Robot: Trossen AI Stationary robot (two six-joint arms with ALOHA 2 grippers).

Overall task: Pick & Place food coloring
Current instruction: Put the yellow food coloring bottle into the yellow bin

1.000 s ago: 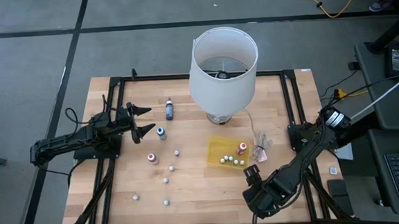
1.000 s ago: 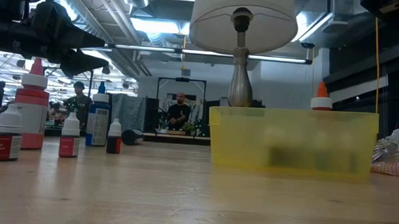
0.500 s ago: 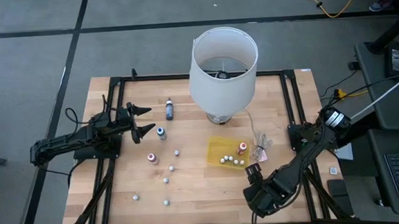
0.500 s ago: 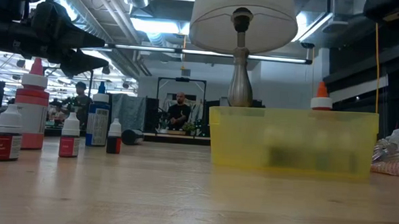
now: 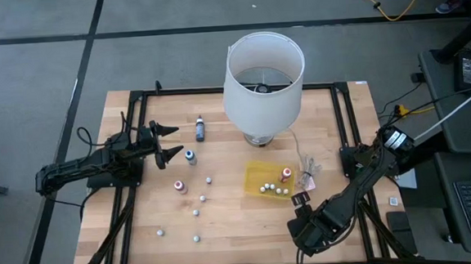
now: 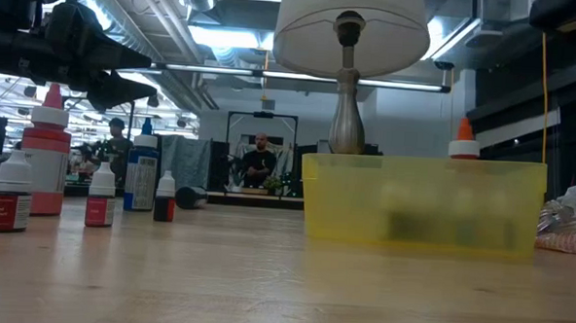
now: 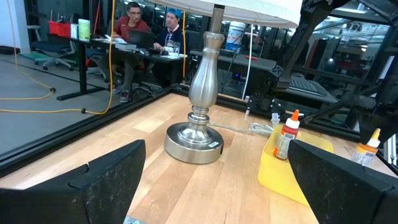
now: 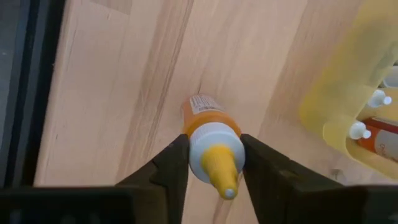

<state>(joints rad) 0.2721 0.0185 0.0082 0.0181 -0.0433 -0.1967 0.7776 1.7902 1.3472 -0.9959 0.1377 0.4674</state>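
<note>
Closing since a second ago, the right gripper's (image 8: 214, 163) fingers (image 8: 169, 163) now clamp a yellow-tipped food coloring bottle (image 8: 208, 140) just beside the yellow tray (image 5: 258, 173). Far across the tabletop (image 5: 233, 222) from that tray, the left gripper's (image 5: 167, 142) fingers stand wide apart, empty.

A robotics lab/workshop: people at desks (image 7: 134, 43) w/ monitors, exposed ceiling ducts (image 6: 187, 26), cables on grey floor (image 5: 379, 4).

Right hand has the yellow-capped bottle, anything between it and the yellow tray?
Nothing visible. The right hand is shut on the yellow-capped bottle, and only bare wood lies between it and the yellow tray, which already holds several bottles.
</note>
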